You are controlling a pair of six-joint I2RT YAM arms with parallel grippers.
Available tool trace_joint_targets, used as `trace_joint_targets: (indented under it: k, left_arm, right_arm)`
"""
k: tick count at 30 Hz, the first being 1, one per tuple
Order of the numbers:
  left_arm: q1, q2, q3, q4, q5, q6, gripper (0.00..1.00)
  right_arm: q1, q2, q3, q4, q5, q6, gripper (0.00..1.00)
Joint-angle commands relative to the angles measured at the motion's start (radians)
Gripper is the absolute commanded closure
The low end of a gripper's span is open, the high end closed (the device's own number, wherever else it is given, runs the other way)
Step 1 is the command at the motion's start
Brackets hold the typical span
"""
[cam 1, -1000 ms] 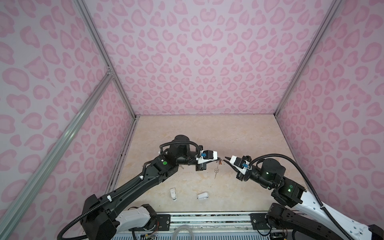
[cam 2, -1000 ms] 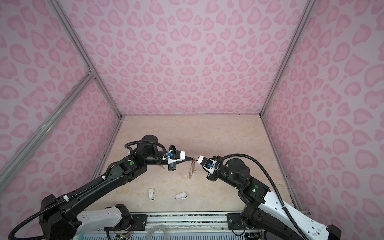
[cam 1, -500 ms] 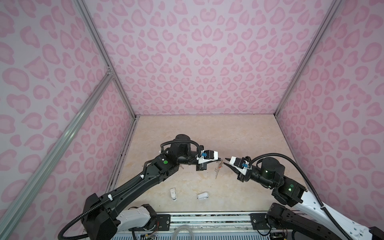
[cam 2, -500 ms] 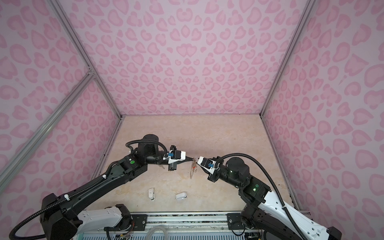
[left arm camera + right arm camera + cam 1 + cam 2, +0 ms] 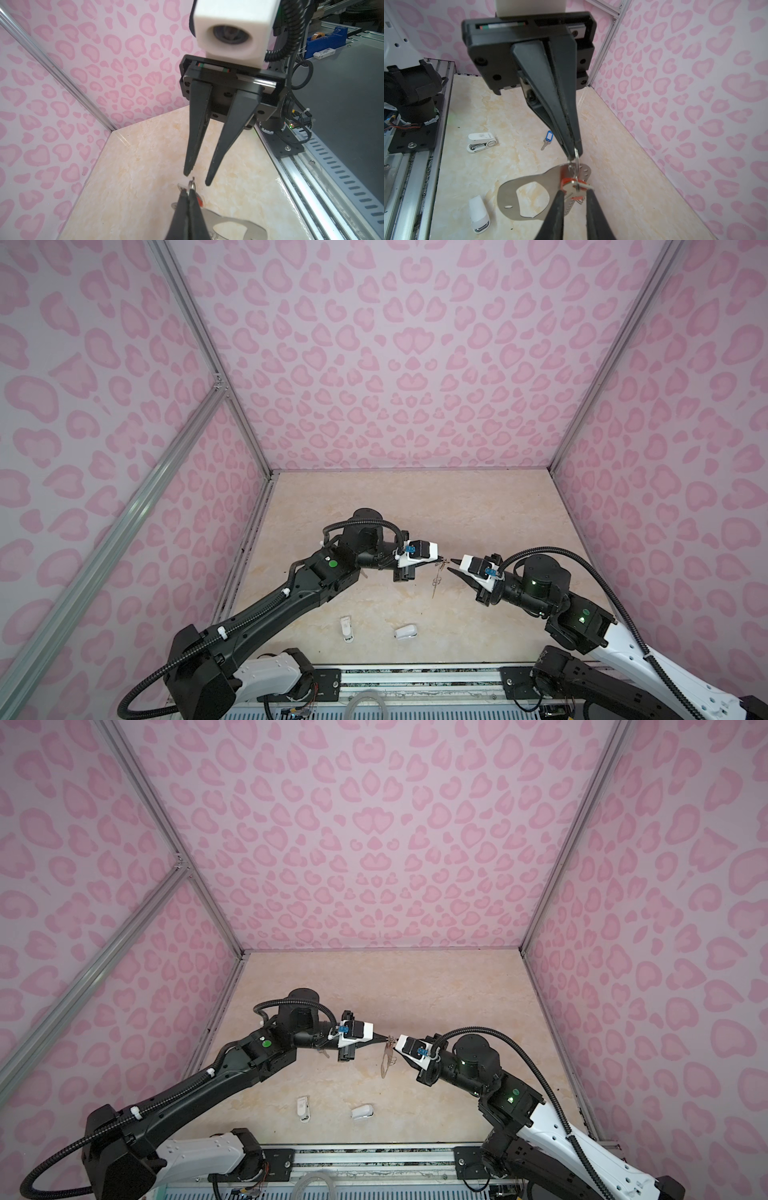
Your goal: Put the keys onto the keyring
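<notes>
Risk 1: the keyring point(image 5: 506, 193) hangs in the air over the middle of the surface point(image 5: 508, 116), between the two arms. It is carried by one thin wire ring point(image 5: 577, 158) alone. A nudge from the right could swing the plate or twist the ring out of the pinch, and everything drops. Risk 2: the orange key point(image 5: 572, 188) hangs at that ring, against the plate's straight edge. Whether it is fully threaded I cannot tell; if it sits only on the ring's open end, a jolt may slide it off. Risk 3: if the right side closes here, it would likely catch key and plate together. Left fingers point(image 5: 565, 133): pressed together, pinching the top of the ring. Right fingers point(image 5: 196, 135): slightly spread, holding nothing, tips just short of the ring, with the key near the gap between them. Blue key point(image 5: 548, 138): lying on the surface, left of the plate, well apart from it, not yet threaded.
</notes>
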Motion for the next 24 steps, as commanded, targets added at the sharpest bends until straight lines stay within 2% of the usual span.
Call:
trace_joint_targets:
  k: [1,11,19,24]
  left_arm:
    - [-0.001,0.001,0.014,0.021,0.003,0.005,0.97]
    - [-0.004,0.011,0.029,0.007,0.016,0.002,0.97]
    - [-0.005,0.011,0.028,0.02,0.03,-0.021,0.97]
    - [-0.003,0.012,0.032,0.037,0.036,-0.037,0.97]
  right_arm:
    - [0.002,-0.003,0.001,0.03,-0.015,0.009,0.8]
    - [0.001,0.008,0.0,0.039,-0.02,0.009,0.86]
    - [0.001,0.002,-0.006,0.037,0.012,0.012,1.0]
    - [0.0,-0.018,-0.01,0.026,0.039,0.016,1.0]
